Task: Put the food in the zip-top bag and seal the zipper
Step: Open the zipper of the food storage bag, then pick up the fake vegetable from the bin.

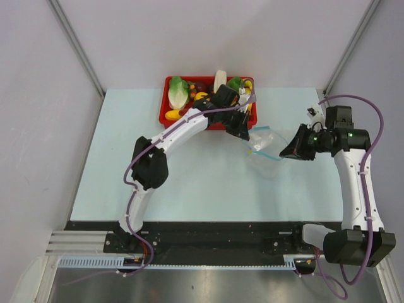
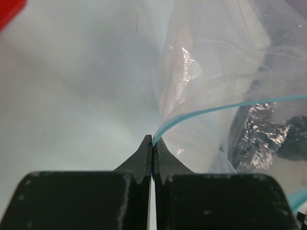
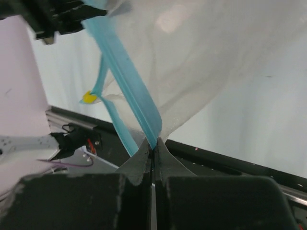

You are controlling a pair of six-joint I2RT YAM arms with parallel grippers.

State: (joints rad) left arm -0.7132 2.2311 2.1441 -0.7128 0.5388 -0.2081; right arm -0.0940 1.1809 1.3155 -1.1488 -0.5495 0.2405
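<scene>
**Bag held at both ends by its blue strip, food in the tray**

The clear bag [image 1: 262,148] is held between the two arms, over the right half of the table [image 1: 189,183] and just in front of the right corner of the red tray [image 1: 165,104]. Whether its lower edge rests on the table cannot be told.

The left claw [image 2: 152,143] is seen pinched tight, fingertip against fingertip. The blue strip [image 2: 216,109] of the bag's mouth is caught between the tips, and from there it curves away to the right across the crinkled plastic.

The right claw [image 3: 154,146] is likewise squeezed closed on the same strip at the bag's other end. In its wrist view the strip runs up and to the left from the tips, and a small yellow tab [image 3: 88,97] is seen on a second blue band beside it.

The food [image 1: 189,95] is seen lying in the red tray at the far edge of the table. A green-and-white cabbage [image 1: 178,91] lies at the tray's left end, with a yellow fruit [image 1: 172,115] near its front left corner. Part of the tray is hidden by the left arm, which is stretched across it.
</scene>
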